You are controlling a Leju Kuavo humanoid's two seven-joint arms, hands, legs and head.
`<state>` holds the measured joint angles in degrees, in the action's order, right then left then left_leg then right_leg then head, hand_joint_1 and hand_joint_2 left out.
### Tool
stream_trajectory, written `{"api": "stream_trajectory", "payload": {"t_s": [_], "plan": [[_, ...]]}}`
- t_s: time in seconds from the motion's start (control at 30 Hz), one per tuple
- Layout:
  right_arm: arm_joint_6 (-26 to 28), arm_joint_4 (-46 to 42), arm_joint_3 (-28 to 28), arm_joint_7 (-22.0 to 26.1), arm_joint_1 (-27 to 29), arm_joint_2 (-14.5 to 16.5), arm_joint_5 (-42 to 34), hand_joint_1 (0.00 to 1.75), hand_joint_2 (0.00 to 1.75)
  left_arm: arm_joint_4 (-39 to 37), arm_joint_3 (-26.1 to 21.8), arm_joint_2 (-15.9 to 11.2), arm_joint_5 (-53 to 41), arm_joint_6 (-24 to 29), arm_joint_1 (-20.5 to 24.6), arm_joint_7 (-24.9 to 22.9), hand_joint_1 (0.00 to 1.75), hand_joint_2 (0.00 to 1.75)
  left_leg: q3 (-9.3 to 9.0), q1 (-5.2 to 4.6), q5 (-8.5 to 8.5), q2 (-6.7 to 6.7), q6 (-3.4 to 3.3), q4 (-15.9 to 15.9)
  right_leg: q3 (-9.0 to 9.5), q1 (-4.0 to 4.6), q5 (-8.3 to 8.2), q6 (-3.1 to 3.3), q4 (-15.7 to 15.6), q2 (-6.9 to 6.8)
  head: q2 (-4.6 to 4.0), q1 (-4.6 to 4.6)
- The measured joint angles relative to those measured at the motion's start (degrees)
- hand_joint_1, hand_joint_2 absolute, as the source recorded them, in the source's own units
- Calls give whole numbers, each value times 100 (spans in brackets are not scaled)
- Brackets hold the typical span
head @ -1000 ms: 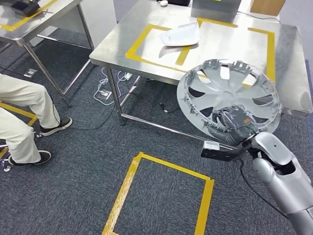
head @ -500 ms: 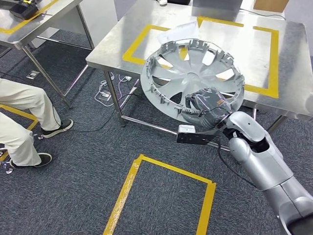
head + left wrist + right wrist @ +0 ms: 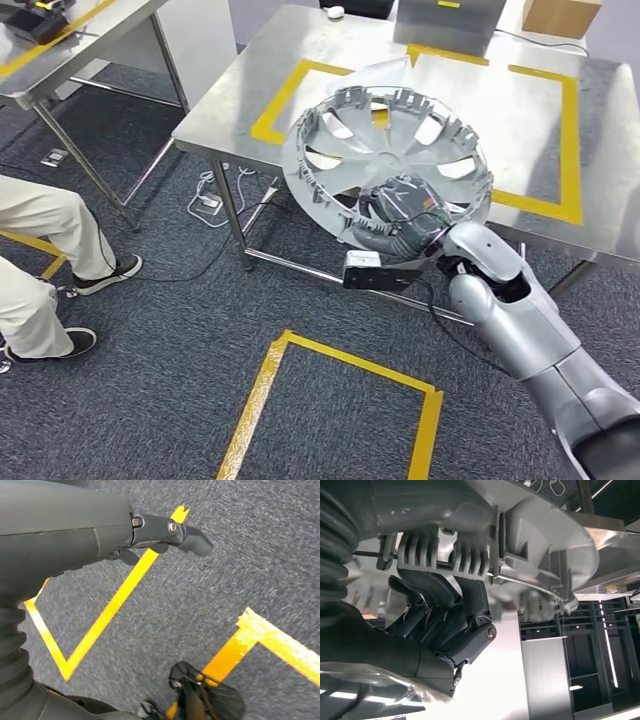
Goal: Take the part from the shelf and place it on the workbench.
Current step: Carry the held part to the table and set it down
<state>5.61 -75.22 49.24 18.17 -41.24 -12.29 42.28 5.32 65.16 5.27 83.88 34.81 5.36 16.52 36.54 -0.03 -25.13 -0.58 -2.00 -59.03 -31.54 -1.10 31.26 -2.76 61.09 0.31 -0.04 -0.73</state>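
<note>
In the head view, the right hand (image 3: pixel 398 212) gripped the silver wheel cover (image 3: pixel 386 152) at its near rim, right of the frame's centre. The cover was held inner side up, tilted slightly, its ribbed clips standing around the edge. It hung over the near edge of the steel table (image 3: pixel 234 105), partly above the table's surface and partly above the carpet; whether it touched the tabletop could not be told. Behind it, a white curved part (image 3: pixel 377 70) lay on the table inside the yellow tape rectangle (image 3: pixel 570 130), mostly hidden by the cover's far rim. The right arm (image 3: pixel 528 330) came in from the lower right corner.

In the right wrist view, the dark fingers (image 3: pixel 444 615) were curled tightly under the cover's rim (image 3: pixel 531 535), pressing against its moulded clips.

In the left wrist view, the left hand (image 3: pixel 166 532) hung over the grey carpet with yellow floor tape (image 3: pixel 109 610) beneath it. One dark finger stuck out straight and nothing was in its grasp; how the other fingers lay could not be told.

At the left edge of the head view sat a person, light trousers (image 3: pixel 38 240) and dark shoes (image 3: pixel 106 272) visible. A second table (image 3: pixel 68 45) stood in the upper left, and a yellow tape square (image 3: pixel 264 395) marked the floor at lower centre. A cardboard box (image 3: pixel 562 15) sat at the upper right.
</note>
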Motion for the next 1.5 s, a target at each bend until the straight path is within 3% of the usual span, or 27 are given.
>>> {"api": "stream_trajectory", "payload": {"t_s": [0.13, 0.17, 0.2, 0.3, 0.37, 0.5, 0.53, 0.63, 0.67, 0.7, 0.73, 0.8, 0.87, 0.97, 1.03, 1.13, 1.17, 1.2, 1.23, 1.3, 1.33, 1.43, 1.5], "plan": [[3, 36, 63, 5, -34, 3, -38, 175, 175, 8, -15, -1, 9, 15, 24, 1, 0, 175, -143, -2, -136, -16, -93, 19, -960, 3, 367, -43, 1309, -11, -1, 35], [4, 44, 81, 6, -32, 3, -42, 175, 175, 8, -15, -2, 9, 14, 22, 1, 0, 175, -189, -7, -179, -25, -96, 19, -1115, 4, 385, -41, 1400, -11, 0, 35], [6, 51, 92, 6, -34, 3, -45, 175, 175, 8, -15, -4, 9, 13, 17, -1, 0, 175, -251, -12, -228, -35, -96, 19, -1164, 9, 270, -29, 1284, -11, 0, 36], [16, 73, 102, 0, -44, 1, -58, 175, 175, 12, -15, -3, 9, 0, 1, -4, 0, 175, -452, -20, -392, -58, -66, 21, -913, 69, -517, 75, 212, -26, -1, 36], [30, 93, 117, -5, -52, 2, -61, 175, 175, 19, -15, 4, 9, -6, 0, -10, 0, 175, -505, -21, -469, -61, -9, 30, -749, 117, -690, 143, -200, -32, 0, 34], [46, 106, 114, -15, -64, 2, -62, 175, 175, 31, -15, -8, 16, -8, 2, -19, 0, 175, -569, -35, -583, -47, 103, -78, -521, 84, -604, 231, -341, -38, -1, 30], [46, 110, 111, -19, -68, 2, -64, 175, 175, 32, -16, -15, 28, -8, 7, -16, 0, 175, -476, -32, -657, -42, 123, -282, -454, 66, -588, 243, -367, -38, -1, 25], [46, 139, 133, -21, -57, 3, -65, 175, 175, 32, -17, -28, 63, -6, 10, -5, 0, 175, 143, -6, -1016, -32, 164, -1306, -297, 49, -474, 261, -391, -38, 0, 17], [46, 152, 138, -22, -51, 3, -64, 175, 175, 32, -17, -32, 68, -4, 1, -4, 0, 175, 305, 4, -1089, -30, 183, -1482, -235, 44, -422, 257, -391, -33, 0, 17], [45, 162, 138, -25, -49, 3, -64, 175, 175, 32, -17, -36, 73, -4, -10, -4, 0, 175, 384, 18, -1055, -27, 204, -1466, -161, 36, -366, 249, -391, -26, -1, 18], [45, 168, 138, -27, -49, 4, -64, 175, 175, 32, -17, -39, 79, -3, -20, -4, 0, 175, 380, 38, -882, -23, 230, -1256, -75, 28, -304, 235, -390, -19, -1, 17], [44, 176, 140, -27, -50, 8, -67, 175, 175, 33, -18, -43, 92, -4, -33, -4, 0, 175, 282, 85, -286, -13, 277, -583, 103, 14, -173, 184, -374, -8, 1, 18], [44, 196, 146, -30, -67, 21, -78, 175, 175, 34, -18, -45, 98, -4, -31, -13, 0, 175, 202, 77, 42, 13, 244, -170, 168, 15, -55, 97, -344, 13, 1, 11], [36, 216, 136, -48, -136, 59, -123, 175, 175, 38, -18, -56, 88, -9, -11, -41, 0, 175, 165, 35, 7, 22, 104, -136, 167, -5, 66, -22, -327, 14, -1, 2], [21, 239, 131, -68, -216, 93, -162, 175, 175, 40, -17, -76, 68, -25, 1, -44, 0, 175, 109, 42, -30, 14, 29, -109, 20, -14, 209, -55, -59, -3, -1, 18], [-39, 323, 134, -137, -301, 158, -206, 175, 175, 43, -13, -95, 13, -71, 19, -43, 0, 175, 41, 25, -101, 4, -57, -98, -701, -5, 518, -77, 1049, -14, 0, 47], [-57, 370, 135, -164, -320, 186, -221, 175, 175, 44, -8, -97, -14, -100, 22, -31, 0, 175, 15, 13, -128, -6, -69, -99, -926, -2, 512, -73, 1305, -15, 0, 47], [-71, 432, 134, -187, -348, 212, -242, 175, 175, 46, 0, -99, -36, -138, 21, -8, 0, 175, -21, 0, -160, -21, -76, -98, -1052, 5, 382, -54, 1342, -15, 0, 48], [-78, 513, 129, -203, -390, 237, -275, 175, 175, 47, 10, -101, -54, -176, 17, 22, 0, 175, -62, -12, -192, -39, -77, -97, -1066, 21, 144, -16, 1156, -15, 0, 47], [-89, 715, 99, -215, -515, 282, -365, 175, 175, 50, 33, -93, -94, -240, 11, 70, 0, 175, -135, -28, -249, -67, -70, -89, -862, 85, -389, 108, 416, -19, -1, 40], [-94, 834, 78, -217, -580, 304, -410, 175, 175, 52, 48, -87, -121, -261, 9, 82, 0, 175, -151, -25, -263, -80, -57, -84, -747, 121, -547, 164, 121, -21, 0, 33], [-103, 1191, -10, -228, -744, 384, -467, 175, 175, 62, 100, -74, -190, -293, 4, 94, 0, 175, -158, -2, -268, -99, 16, -55, -607, 178, -606, 238, -128, -21, 1, 53], [-98, 1381, -94, -232, -830, 440, -471, 175, 175, 67, 142, -85, -209, -288, 11, 99, 0, 175, -145, -22, -332, -87, 60, -73, -510, 129, -585, 257, -301, -28, 0, 66]]}}
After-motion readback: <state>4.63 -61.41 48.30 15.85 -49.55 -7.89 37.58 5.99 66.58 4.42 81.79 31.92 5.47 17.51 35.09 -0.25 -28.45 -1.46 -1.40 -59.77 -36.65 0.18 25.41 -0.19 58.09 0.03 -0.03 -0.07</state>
